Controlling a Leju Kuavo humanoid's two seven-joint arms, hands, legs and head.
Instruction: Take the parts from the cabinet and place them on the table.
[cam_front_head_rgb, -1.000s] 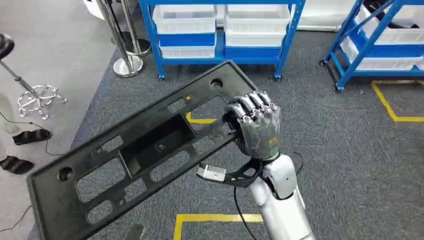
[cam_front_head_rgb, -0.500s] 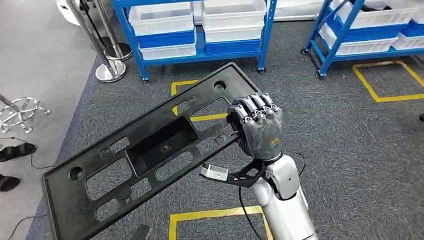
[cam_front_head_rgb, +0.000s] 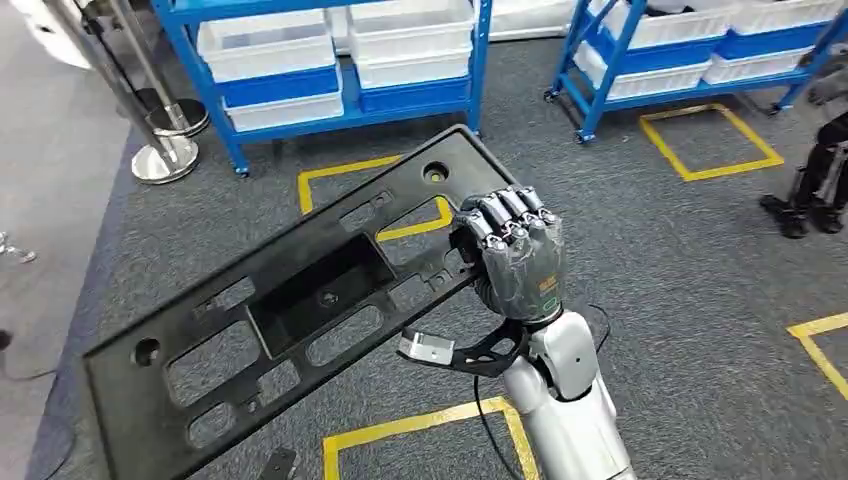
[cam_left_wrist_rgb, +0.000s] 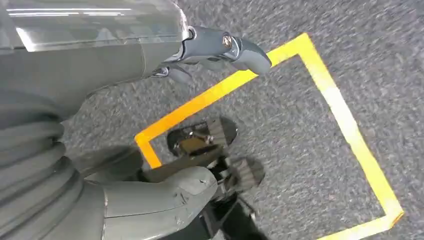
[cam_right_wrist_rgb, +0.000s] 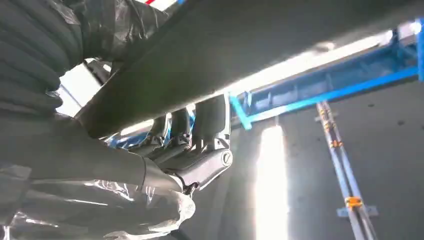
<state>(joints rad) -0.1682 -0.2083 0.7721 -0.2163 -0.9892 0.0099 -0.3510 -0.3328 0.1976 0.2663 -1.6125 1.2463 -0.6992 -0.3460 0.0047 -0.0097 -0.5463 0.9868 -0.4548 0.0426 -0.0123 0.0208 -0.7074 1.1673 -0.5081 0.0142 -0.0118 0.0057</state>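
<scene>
A long black plastic panel (cam_front_head_rgb: 300, 300) with many cut-outs slants across the head view, its low end at the lower left. My right hand (cam_front_head_rgb: 515, 255) grips its upper right edge, fingers curled over the rim. In the right wrist view the panel's dark underside (cam_right_wrist_rgb: 260, 45) runs above the fingers (cam_right_wrist_rgb: 200, 150) wrapped around it. My left hand (cam_left_wrist_rgb: 75, 65) hangs over the grey carpet, thumb and fingers apart, holding nothing.
Blue racks with white bins (cam_front_head_rgb: 330, 60) stand ahead, and another rack (cam_front_head_rgb: 680, 40) at the upper right. A chrome post base (cam_front_head_rgb: 165, 160) sits at the left. Yellow tape squares (cam_front_head_rgb: 710, 140) mark the carpet. Dark legs (cam_front_head_rgb: 815, 190) stand at the right edge.
The whole picture has shifted: racks and floor marks slid left as the camera turned right. The panel stays held the same way in my right hand.
</scene>
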